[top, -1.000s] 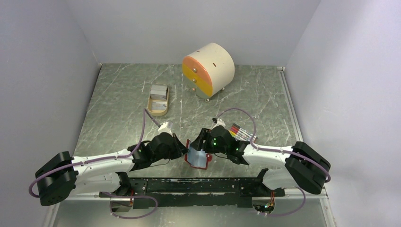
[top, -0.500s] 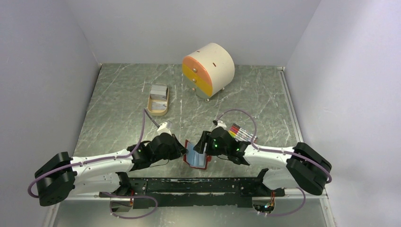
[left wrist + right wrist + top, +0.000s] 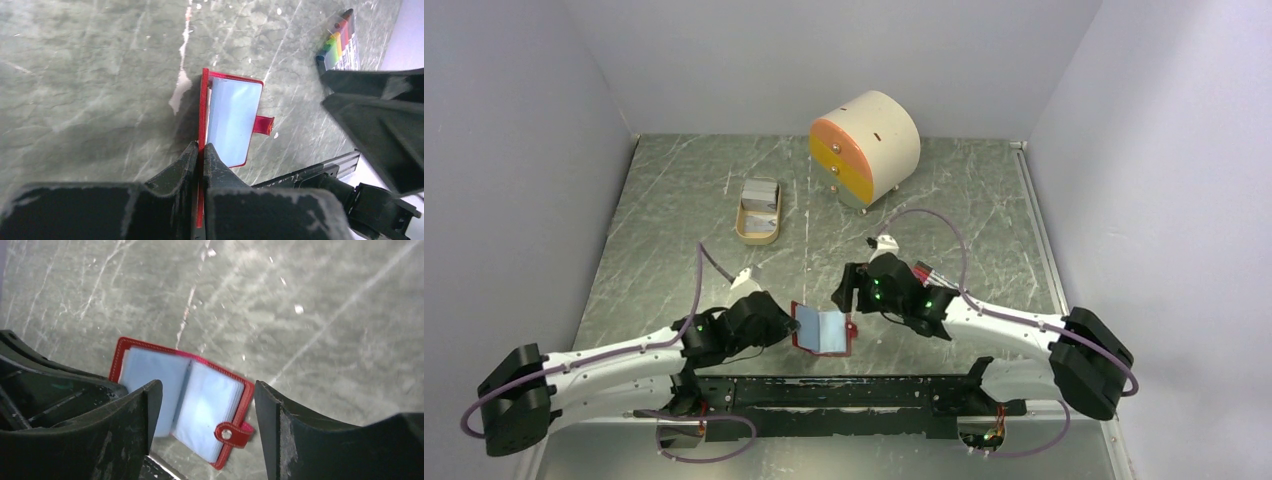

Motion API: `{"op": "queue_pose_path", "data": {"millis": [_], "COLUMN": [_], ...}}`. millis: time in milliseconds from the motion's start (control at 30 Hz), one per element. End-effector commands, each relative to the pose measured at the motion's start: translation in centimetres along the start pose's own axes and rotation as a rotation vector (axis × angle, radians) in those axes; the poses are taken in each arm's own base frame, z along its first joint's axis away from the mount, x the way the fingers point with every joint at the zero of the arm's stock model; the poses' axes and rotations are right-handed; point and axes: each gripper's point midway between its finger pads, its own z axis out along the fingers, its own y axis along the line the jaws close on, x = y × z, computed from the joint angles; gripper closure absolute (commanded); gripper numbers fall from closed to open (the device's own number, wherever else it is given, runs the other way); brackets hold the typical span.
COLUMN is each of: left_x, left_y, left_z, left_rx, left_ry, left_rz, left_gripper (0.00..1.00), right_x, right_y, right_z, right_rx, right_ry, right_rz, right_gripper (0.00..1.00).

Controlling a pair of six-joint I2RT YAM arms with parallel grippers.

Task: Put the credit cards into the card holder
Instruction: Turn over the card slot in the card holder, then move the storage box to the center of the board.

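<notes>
**Wallet open, left cover pinched**

At the far side of the green marbled tabletop point(image 3: 674, 200) stands a round cream box of drawers point(image 3: 866, 148). Left of it, a tan tray point(image 3: 754, 238) holds the grey cards point(image 3: 761, 193), well apart from the red wallet point(image 3: 822, 330). The wallet lies open near the front edge, pale blue pockets up. The left claw point(image 3: 201, 150) is clamped tight on its left cover. The right claw point(image 3: 207, 390) hovers above it, spread wide and empty. Coloured pens point(image 3: 340, 45) lie near the right claw
</notes>
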Motion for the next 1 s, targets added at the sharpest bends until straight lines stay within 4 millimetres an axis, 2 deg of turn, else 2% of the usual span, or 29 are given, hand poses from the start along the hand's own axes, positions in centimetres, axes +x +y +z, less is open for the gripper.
{"op": "queue_pose_path", "data": {"millis": [0, 67, 233, 400, 500, 533, 600, 700, 767, 833, 933, 967], "left_x": [-0.5, -0.6, -0.7, -1.3, -1.5, -1.5, -1.5, -1.5, -1.6, -1.7, -1.8, -1.8], "left_y": [1.9, 2.7, 4.5, 4.9, 4.8, 4.9, 5.0, 5.1, 5.0, 4.9, 4.3, 4.2], "left_z": [-0.4, -0.7, -1.1, -1.9, -2.3, -2.4, -2.6, -2.8, -2.8, -2.9, -3.0, -3.1], "left_rx": [-0.017, -0.046, -0.101, -0.088, -0.060, -0.057, -0.054, -0.055, -0.052, -0.052, -0.039, -0.037], "left_ry": [-0.046, -0.054, -0.062, -0.091, -0.096, -0.097, -0.095, -0.096, -0.099, -0.100, -0.099, -0.097], "left_rz": [-0.035, -0.037, -0.060, -0.087, -0.101, -0.107, -0.114, -0.112, -0.112, -0.113, -0.102, -0.098], "left_gripper": [0.91, 0.91, 0.91, 0.91, 0.91, 0.91, 0.91, 0.91, 0.91, 0.91, 0.91, 0.91], "right_x": [-4.8, -7.2, -13.0, -16.5, -17.6, -17.0, -18.5, -19.3, -19.7, -18.6, -17.1, -17.1], "right_y": [3.6, 6.0, 9.3, 10.6, 10.7, 9.9, 10.4, 10.6, 10.6, 11.0, 11.9, 12.4], "right_z": [0.7, 1.4, 4.9, 10.3, 13.9, 16.0, 18.0, 20.7, 22.0, 22.8, 22.7, 22.3], "right_rx": [-0.102, -0.161, -0.148, -0.108, -0.084, -0.070, -0.062, -0.066, -0.067, -0.120, -0.182, -0.193], "right_ry": [-0.096, -0.129, -0.208, -0.214, -0.207, -0.173, -0.180, -0.185, -0.202, -0.154, -0.098, -0.115], "right_rz": [-0.222, -0.343, -0.624, -0.829, -0.954, -0.980, -1.014, -1.065, -1.101, -1.112, -1.072, -1.067], "right_gripper": [0.26, 0.25, 0.21, 0.19, 0.18, 0.18, 0.18, 0.19, 0.21, 0.24, 0.27, 0.28]}}
